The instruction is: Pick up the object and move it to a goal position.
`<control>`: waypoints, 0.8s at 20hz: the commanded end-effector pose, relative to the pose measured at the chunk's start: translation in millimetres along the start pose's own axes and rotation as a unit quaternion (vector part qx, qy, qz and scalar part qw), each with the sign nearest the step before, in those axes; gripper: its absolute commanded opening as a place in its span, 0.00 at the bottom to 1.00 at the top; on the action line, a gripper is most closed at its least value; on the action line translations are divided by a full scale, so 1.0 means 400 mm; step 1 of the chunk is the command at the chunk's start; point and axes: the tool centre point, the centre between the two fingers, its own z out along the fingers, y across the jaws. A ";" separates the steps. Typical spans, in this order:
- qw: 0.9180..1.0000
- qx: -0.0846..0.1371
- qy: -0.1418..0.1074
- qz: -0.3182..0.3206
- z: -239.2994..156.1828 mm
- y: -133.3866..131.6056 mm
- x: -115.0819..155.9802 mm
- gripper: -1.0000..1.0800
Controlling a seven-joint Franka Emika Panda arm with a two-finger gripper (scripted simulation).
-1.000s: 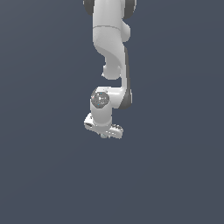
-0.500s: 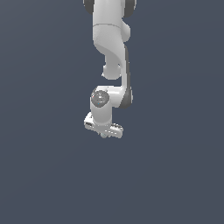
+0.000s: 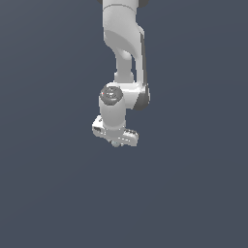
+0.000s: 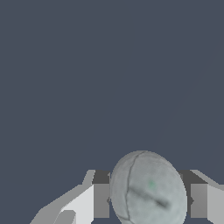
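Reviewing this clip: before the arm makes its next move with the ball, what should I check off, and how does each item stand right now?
1. Ball sits between the gripper fingers: ok in the wrist view.
2. Fingers firmly pressing on the ball: cannot tell; contact points are hidden behind it.
3. Ball seen from the exterior view: only a small pale bump under the gripper, so cannot tell.
4. Space around the arm free of obstacles: ok, only plain dark background shows.
5. Goal position marked: not ok, no marker appears in either view.

Pale grey, faintly greenish ball (image 4: 148, 189) sits between the two white fingers (image 4: 87, 202) of the gripper (image 4: 146, 200), both touching it.
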 end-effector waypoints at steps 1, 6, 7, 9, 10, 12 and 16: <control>1.000 0.000 0.001 0.000 -0.058 -0.004 -0.005 0.00; 1.000 0.000 0.001 0.000 -0.196 -0.014 -0.019 0.00; 1.000 0.000 0.001 0.000 -0.227 -0.016 -0.022 0.00; 1.000 0.000 0.001 0.000 -0.289 -0.021 -0.028 0.00; 1.000 0.000 0.001 0.001 -0.321 -0.022 -0.031 0.00; 1.000 0.000 0.001 0.001 -0.382 -0.027 -0.037 0.00; 1.000 0.000 0.001 0.001 -0.500 -0.036 -0.047 0.00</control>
